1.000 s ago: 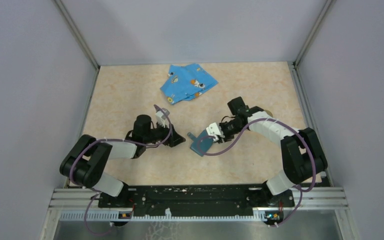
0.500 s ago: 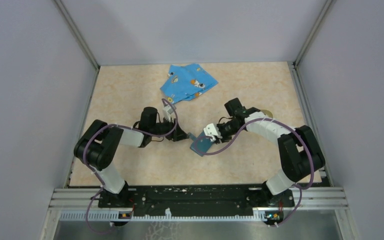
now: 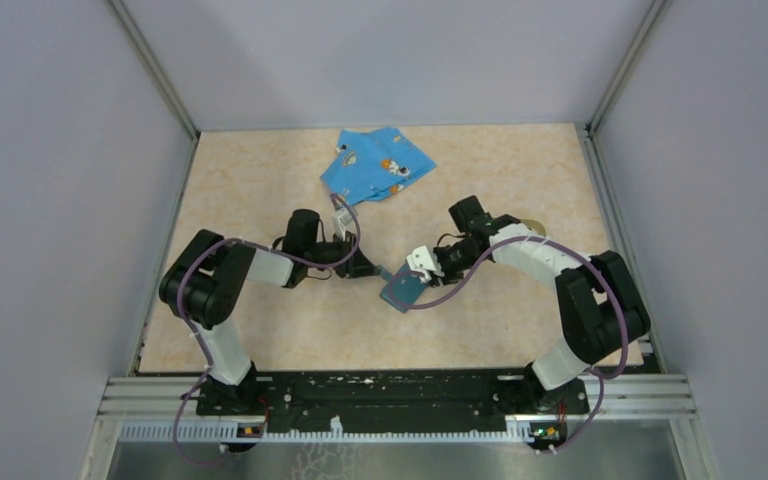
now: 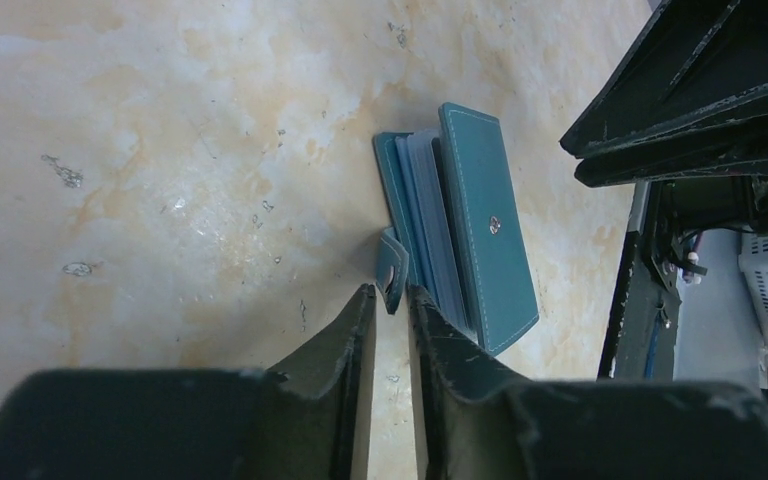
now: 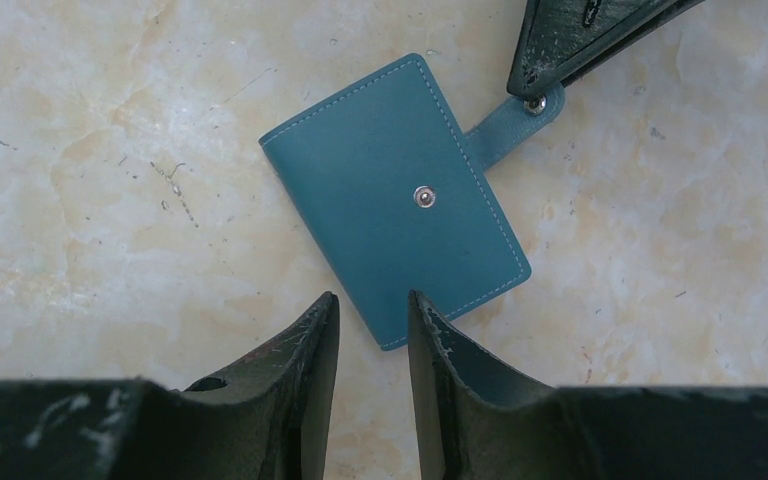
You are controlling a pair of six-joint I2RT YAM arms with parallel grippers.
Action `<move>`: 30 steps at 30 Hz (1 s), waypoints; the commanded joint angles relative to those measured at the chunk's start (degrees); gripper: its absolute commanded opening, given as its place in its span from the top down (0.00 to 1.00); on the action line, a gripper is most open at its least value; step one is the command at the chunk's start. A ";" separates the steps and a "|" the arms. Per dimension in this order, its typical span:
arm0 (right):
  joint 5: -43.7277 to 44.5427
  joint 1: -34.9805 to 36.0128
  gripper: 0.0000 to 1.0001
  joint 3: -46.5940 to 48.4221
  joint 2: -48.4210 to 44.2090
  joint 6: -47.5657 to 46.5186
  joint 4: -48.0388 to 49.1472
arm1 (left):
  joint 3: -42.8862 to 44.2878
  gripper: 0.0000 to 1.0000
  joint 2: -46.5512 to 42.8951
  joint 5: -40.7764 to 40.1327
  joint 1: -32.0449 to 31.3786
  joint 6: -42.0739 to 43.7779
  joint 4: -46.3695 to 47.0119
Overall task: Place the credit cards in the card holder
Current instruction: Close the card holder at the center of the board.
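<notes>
Centrally on the table (image 3: 260, 180), the card holder (image 5: 390, 200) is lying closed and flat between the two arms. It is showing as a small teal rectangle of smooth, leather-like material, with pale stitching running along its edges and a round metal snap (image 5: 423, 197) sitting in the middle of its cover. In the left wrist view its open edge is showing a stack of lighter blue inner sleeves between the two covers. A short strap tab (image 5: 505, 125) of the same teal, round-ended and carrying its own metal stud, is sticking out from one long side.

The left tool (image 4: 390, 292) is working at that tab. Its scuffed black fingers are narrowed to a slit and the tab is standing between their tips, with a little space beside it, so the tool is not yet pinching the card holder by its strap. The right tool (image 5: 373, 300) is hovering by the opposite corner, its worn, wedge-shaped fingers standing a little apart and holding nothing.

The table is showing a glossy beige marbled surface with small dark specks. Toward the far edge a bright blue cloth (image 3: 375, 165) is lying crumpled. It is carrying small cartoon figures, too small to make out any lettering.
</notes>
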 commanded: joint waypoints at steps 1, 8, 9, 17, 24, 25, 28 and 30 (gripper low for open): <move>-0.76 0.51 0.69 0.40 0.67 0.37 0.70 | 1.46 0.78 0.93 2.63 0.63 0.34 0.21; -0.80 0.51 0.69 0.44 0.98 0.56 0.61 | 1.62 0.75 1.01 3.32 0.85 0.33 0.13; -0.84 0.51 0.69 0.45 1.02 0.56 0.65 | 1.71 0.75 1.02 3.41 0.90 0.33 0.13; -0.75 0.51 0.69 0.53 1.23 0.73 0.59 | 2.35 0.82 1.82 4.29 1.20 0.29 -0.05; -0.75 0.48 0.69 0.61 1.47 0.73 0.50 | 2.90 0.78 1.82 5.03 1.44 0.24 -0.26; -0.68 0.50 0.69 0.60 1.45 0.72 0.45 | 3.03 0.78 1.85 5.12 1.46 0.31 -0.37; -0.67 0.51 0.70 0.60 1.55 0.81 0.50 | 3.24 0.78 1.89 5.31 1.71 0.39 -0.70; -0.59 0.56 0.70 0.62 1.55 0.80 0.40 | 3.32 0.78 1.90 5.40 1.74 0.42 -0.75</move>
